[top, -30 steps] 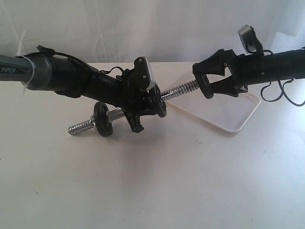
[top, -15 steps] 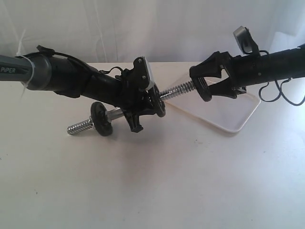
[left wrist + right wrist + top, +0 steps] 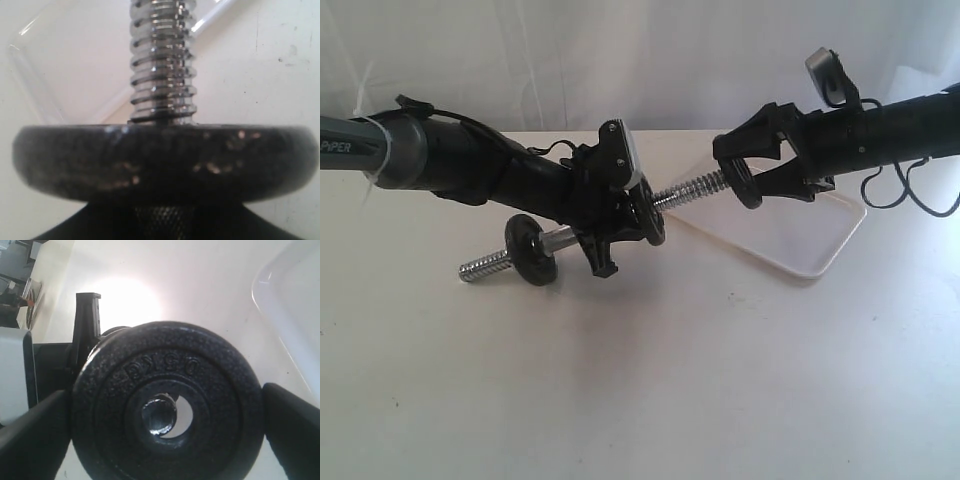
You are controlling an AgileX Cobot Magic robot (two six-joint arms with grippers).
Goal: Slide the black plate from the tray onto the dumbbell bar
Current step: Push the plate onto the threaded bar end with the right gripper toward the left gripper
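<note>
My left gripper [image 3: 610, 228] is shut on the knurled middle of the dumbbell bar [image 3: 692, 188] and holds it off the table, tilted up to the right. One small black disc [image 3: 532, 250] sits on its lower left end and another [image 3: 160, 155] right by my left jaws. My right gripper [image 3: 748, 182] holds the black plate [image 3: 167, 410] edge-on between its fingers [image 3: 295, 425], at the bar's right threaded tip. Through the plate's hole the bar's end [image 3: 159, 415] shows, off-centre. The white tray [image 3: 805, 240] lies below and behind the right gripper.
A white table [image 3: 670, 380] carries everything, with a pale wall behind. Black cables [image 3: 910, 195] hang under the right arm above the tray's far end. The bar's lower threaded end [image 3: 480, 268] hovers close over the table at the left.
My right gripper has carried the black plate a little to the left, up to the bar's threaded tip. The left arm and bar have barely shifted.
</note>
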